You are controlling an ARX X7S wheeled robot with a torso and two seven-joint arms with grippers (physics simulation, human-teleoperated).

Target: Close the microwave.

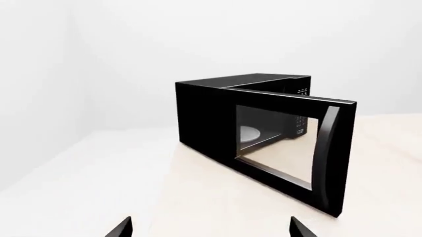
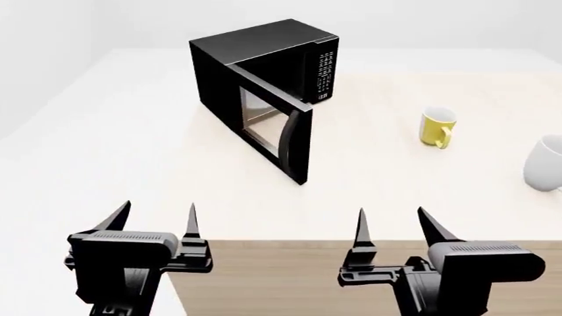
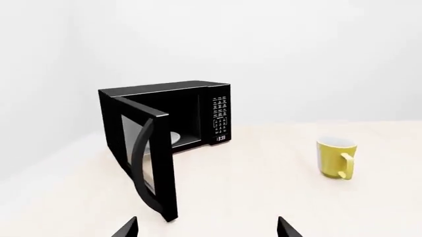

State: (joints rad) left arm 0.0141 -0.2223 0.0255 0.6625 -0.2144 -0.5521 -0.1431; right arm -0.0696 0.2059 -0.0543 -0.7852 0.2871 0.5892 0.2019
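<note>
on the table (image 2: 131, 164) ahead of me, the microwave (image 2: 263, 59) sits at the far left with its door (image 2: 276, 128) swung wide toward me. both sets of fingers, left (image 2: 154, 220) and right (image 2: 395, 227), hang spread and empty, well short of it.

Pale tabletop (image 2: 158, 164), cream tone, with a darker wood-tone front edge (image 2: 290, 276) at the near side. Yellow mug (image 2: 437, 127) upright on it, handle facing the near side. White mug (image 2: 546, 163) further right and nearer, cut off by the frame edge. The two mugs stand apart. Plain white walls behind.
</note>
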